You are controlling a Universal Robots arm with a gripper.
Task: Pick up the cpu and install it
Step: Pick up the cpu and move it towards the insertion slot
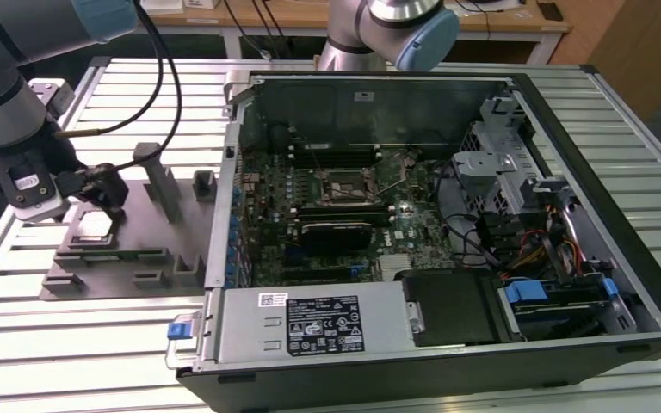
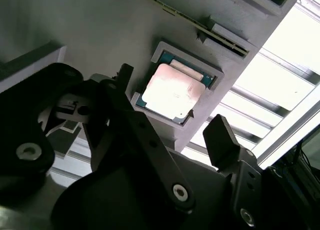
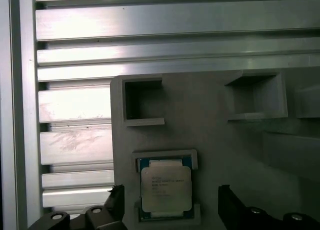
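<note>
The cpu (image 3: 166,190) is lying in its grey tray (image 3: 215,140) at the exterior view's left, not yet lifted. The fingers (image 3: 227,206) are hovering spread on either side of it, gripping nothing.

Arm (image 1: 3,103): grey links come in from the upper corner on the exterior view's left. A blue-capped joint (image 1: 101,15) sits at the top edge. A second blue-capped joint (image 1: 423,39) is at top centre.

Wrist (image 1: 23,168): angled downward, a black cable looping off it.

Gripper (image 1: 99,196): low, pointing almost straight down. Both wrist views show the gripper (image 3: 170,197) (image 2: 171,100) with its two black fingers (image 3: 116,200) spread well apart, tips level with each other in the first. In the second wrist view the linkage bars (image 2: 145,150) are splayed outward.
</note>
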